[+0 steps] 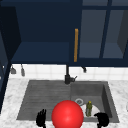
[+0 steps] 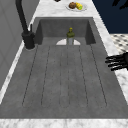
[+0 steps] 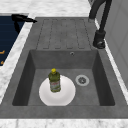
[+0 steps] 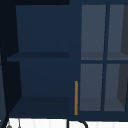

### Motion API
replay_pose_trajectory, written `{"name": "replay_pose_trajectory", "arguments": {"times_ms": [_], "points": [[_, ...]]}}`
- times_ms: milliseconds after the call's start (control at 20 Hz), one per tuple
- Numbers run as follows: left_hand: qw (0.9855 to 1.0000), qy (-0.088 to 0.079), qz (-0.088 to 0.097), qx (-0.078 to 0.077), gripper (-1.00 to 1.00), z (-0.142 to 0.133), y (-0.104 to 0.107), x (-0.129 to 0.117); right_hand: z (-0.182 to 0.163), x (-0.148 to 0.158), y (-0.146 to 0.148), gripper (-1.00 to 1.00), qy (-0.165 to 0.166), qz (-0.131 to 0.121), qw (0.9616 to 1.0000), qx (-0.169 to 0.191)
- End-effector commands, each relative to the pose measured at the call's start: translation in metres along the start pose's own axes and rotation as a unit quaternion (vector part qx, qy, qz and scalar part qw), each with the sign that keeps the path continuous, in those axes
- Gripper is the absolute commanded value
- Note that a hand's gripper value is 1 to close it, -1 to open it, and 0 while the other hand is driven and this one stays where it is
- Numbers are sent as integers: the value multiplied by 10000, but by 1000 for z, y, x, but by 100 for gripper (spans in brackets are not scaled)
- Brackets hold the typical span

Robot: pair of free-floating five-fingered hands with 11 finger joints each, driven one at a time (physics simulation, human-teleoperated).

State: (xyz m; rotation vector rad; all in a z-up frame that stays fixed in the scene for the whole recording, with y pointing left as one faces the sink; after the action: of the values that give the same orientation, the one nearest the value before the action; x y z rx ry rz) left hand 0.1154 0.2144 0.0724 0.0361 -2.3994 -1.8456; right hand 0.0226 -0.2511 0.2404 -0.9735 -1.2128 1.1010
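Note:
My left hand (image 1: 41,118) hovers at the sink's front edge over the drainboard, open, fingers straight and spread toward the wall; the same hand shows in the left side view (image 2: 117,61) and the right side view (image 3: 22,18). It holds nothing. My right hand (image 1: 102,120) floats at the front edge by the basin (image 1: 105,95), a dark shape, also at the far end of the left side view (image 2: 120,3). A red ball (image 1: 67,115) sits between the two hands. A green bottle (image 3: 54,81) stands upright on a white plate (image 3: 67,96) in the basin.
A black faucet (image 1: 67,75) rises behind the sink. Above it, the wall cabinet's left half stands open, with an orange handle (image 1: 76,45) on the door's edge; the right half has glass panes. A plate of food (image 2: 76,6) lies on the counter beyond the basin. Utensils (image 1: 22,71) hang at the left wall.

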Motion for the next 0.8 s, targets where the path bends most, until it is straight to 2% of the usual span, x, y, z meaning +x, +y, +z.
{"name": "replay_pose_trajectory", "arguments": {"times_ms": [0,150,300,350,400,500,750], "points": [[9998,-190,98,18,-100,2,12,0,0,0,0,0,0,0,10000,0],[9996,-242,105,26,-100,-2,28,4,0,0,0,0,0,0,10000,0],[9997,-191,-161,16,-100,-4,52,23,0,0,0,0,0,0,10000,0],[9999,-84,-17,-94,-100,-5,60,23,0,0,0,0,0,0,10000,0],[9999,-72,38,-131,-100,-6,67,27,0,0,0,0,0,0,10000,0],[9998,-80,38,-175,-100,-10,81,33,0,0,0,0,0,0,10000,0],[10000,-22,59,-4,-100,-17,107,35,0,0,0,0,0,0,10000,0]]}}
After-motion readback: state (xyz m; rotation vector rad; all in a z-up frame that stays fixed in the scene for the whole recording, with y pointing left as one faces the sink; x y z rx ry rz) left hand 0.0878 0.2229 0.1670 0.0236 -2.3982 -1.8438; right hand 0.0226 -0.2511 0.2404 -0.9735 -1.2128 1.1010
